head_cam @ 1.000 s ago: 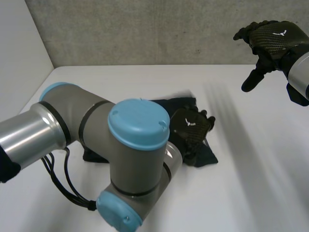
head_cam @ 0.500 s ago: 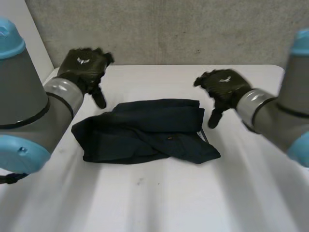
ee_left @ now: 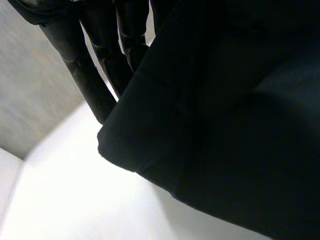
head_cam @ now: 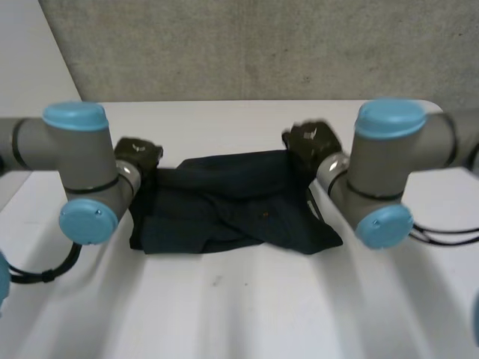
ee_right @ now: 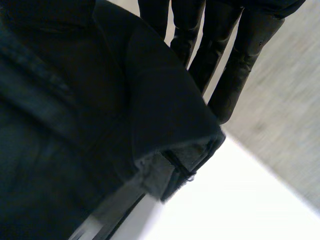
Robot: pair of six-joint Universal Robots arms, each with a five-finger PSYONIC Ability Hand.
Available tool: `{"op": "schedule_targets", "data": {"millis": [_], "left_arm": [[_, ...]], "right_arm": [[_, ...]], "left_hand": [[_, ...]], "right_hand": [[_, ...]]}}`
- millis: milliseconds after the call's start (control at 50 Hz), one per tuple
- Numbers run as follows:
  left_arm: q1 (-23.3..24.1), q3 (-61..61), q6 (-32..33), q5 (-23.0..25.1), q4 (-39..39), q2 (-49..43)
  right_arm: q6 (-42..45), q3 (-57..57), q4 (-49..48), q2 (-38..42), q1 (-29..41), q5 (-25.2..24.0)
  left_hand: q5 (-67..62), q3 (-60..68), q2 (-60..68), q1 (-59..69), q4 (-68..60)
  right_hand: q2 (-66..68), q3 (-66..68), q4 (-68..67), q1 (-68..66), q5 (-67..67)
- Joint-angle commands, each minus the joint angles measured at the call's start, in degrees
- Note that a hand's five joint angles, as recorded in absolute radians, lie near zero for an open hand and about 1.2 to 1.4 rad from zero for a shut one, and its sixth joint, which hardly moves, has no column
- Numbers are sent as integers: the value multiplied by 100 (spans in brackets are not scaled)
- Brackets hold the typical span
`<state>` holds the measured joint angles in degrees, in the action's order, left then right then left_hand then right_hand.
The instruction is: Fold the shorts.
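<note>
Dark navy shorts (head_cam: 232, 202) lie crumpled in the middle of the white table (head_cam: 247, 307). My left hand (head_cam: 137, 153) is at their far left corner and my right hand (head_cam: 310, 142) at their far right corner. In the left wrist view the straight fingers (ee_left: 95, 85) run behind the corner of the shorts (ee_left: 225, 110), which hangs a little off the table; the thumb is hidden. Seen from the right wrist, the fingers (ee_right: 235, 70) likewise lie behind a raised corner of the shorts (ee_right: 100, 125), whose inner hem shows. Each hand pinches its corner.
A grey wall (head_cam: 247, 45) rises behind the table's far edge, with a white wall (head_cam: 30, 82) at the left. Both arms reach in from the sides, their joints beside the ends of the shorts. Bare table lies in front of the shorts.
Both hands have dropped from above the table to the far corners of the shorts and closed on them. The left arm has swung outward, the right inward. The shorts have barely shifted.
</note>
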<state>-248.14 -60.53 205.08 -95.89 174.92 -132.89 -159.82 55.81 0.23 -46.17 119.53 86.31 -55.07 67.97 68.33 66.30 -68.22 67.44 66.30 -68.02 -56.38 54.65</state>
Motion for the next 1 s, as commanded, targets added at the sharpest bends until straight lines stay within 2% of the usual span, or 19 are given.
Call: {"op": "schedule_targets", "data": {"millis": [20, 120, 340, 520, 620, 720, 840, 860, 920, 940, 1000], "left_arm": [[257, -55, -21, 9, -1, 1553], [293, 15, -12, -9, 25, 2905], [310, -222, -21, -18, -36, 4981], [354, -310, -65, 0, -326, 5343], [407, -626, -118, 9, -414, 5116], [433, -986, -118, 26, -432, 4055], [574, -1075, -162, 0, -432, 2682], [617, -1066, -170, 0, -432, 2471], [741, -1005, -205, 0, -423, 1698], [784, -978, -214, 17, -423, 1383], [829, -890, -188, -44, -423, 1038]], "right_arm": [[29, -18, -14, -1621, -17, -88], [143, -439, 231, -2622, -148, -272], [249, -862, 1637, -3740, -351, -589], [249, -932, 2552, -4189, -641, -703], [249, -801, 3000, -3935, -641, -922], [214, -642, 3299, -3049, -571, -1125], [223, -545, 3300, -1897, -562, -1090], [232, -545, 3291, -1530, -562, -1072], [205, -537, 3264, -1036, -562, -1081], [205, -537, 3238, -747, -553, -1038], [197, -519, 3229, -385, -553, -897]], "left_hand": [[-1493, 1203, 1167, 1370, -1178], [-1493, 1203, 1167, 1370, -1178], [-1493, 1203, 1167, 1370, -1178], [-1493, 1203, 1167, 1370, -1178], [-1493, 1203, 1167, 1370, -1178], [-1493, 1203, 1167, 1370, -1178], [-1493, 1203, 1167, 1370, -1178], [-1229, 939, 903, 1106, -914], [786, -1076, -1112, -909, 1101], [2341, -2631, -2667, -2464, 2656], [4102, -4391, -4428, -4225, 4417]], "right_hand": [[1256, 1370, -1198, -2362, 1535], [1256, 1370, -1198, -2362, 1535], [1256, 1370, -1198, -2362, 1535], [1256, 1370, -1198, -2362, 1535], [1256, 1370, -1198, -2362, 1535], [1256, 1370, -1198, -2362, 1535], [1256, 1370, -1198, -2362, 1535], [1256, 1370, -1198, -2362, 1535], [1256, 1370, -1198, -2362, 1535], [630, 743, -571, -1736, 908], [-3567, -3453, 3625, 2461, -3289]]}}
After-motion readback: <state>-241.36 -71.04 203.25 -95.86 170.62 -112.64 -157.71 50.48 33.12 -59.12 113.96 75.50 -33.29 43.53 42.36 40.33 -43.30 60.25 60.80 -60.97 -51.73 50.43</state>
